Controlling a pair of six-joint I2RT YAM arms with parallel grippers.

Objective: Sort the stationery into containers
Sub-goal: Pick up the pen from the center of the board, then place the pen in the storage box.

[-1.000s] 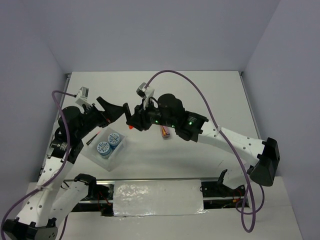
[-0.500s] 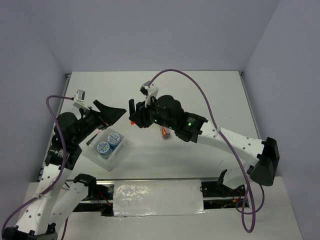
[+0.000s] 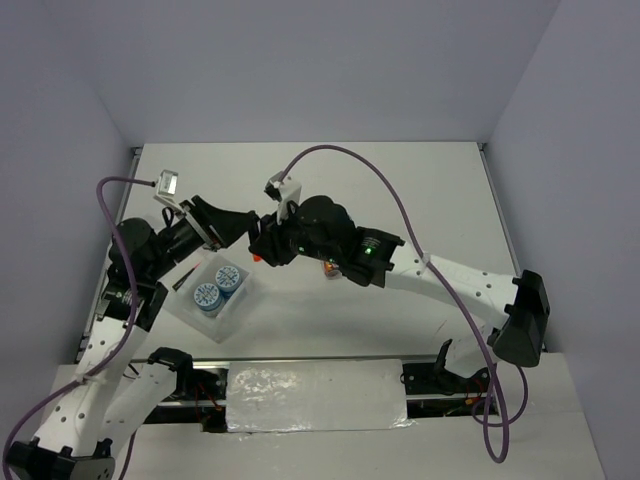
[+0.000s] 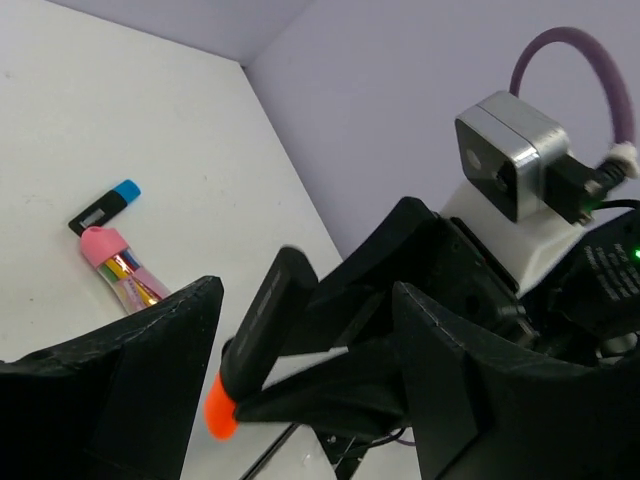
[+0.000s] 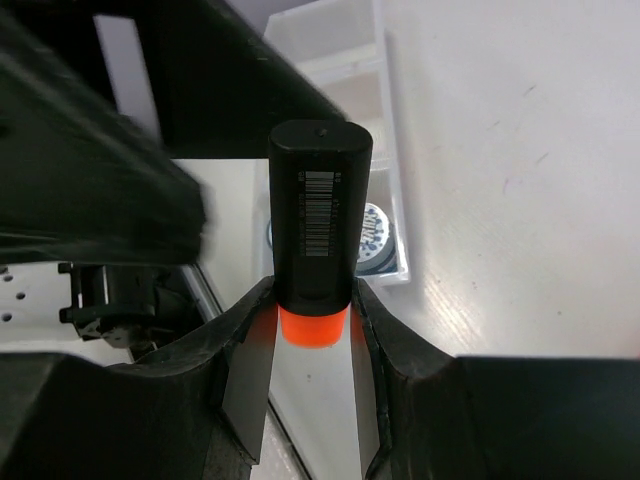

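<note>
Trays [image 3: 215,325] hold two rolls [image 3: 205,296]. Left gripper [image 4: 300,345] is spread either side of the marker [image 5: 318,215], not gripping. Right gripper [image 5: 312,335] pinches it at the orange cap end, mid-air just beyond the trays. Clamp left squarely on the black body before right releases. Only a barcode [image 5: 320,208], no legible text.

The left arm [image 3: 105,340] and right arm [image 3: 470,285] have white links dotted with small holes and bulky black joints. A purple cable [image 4: 565,42] runs to a silver-grey wrist camera [image 4: 510,160]. The left gripper [image 3: 250,225] and right gripper [image 3: 262,242] are matte black, with wedge-shaped jaws.
</note>
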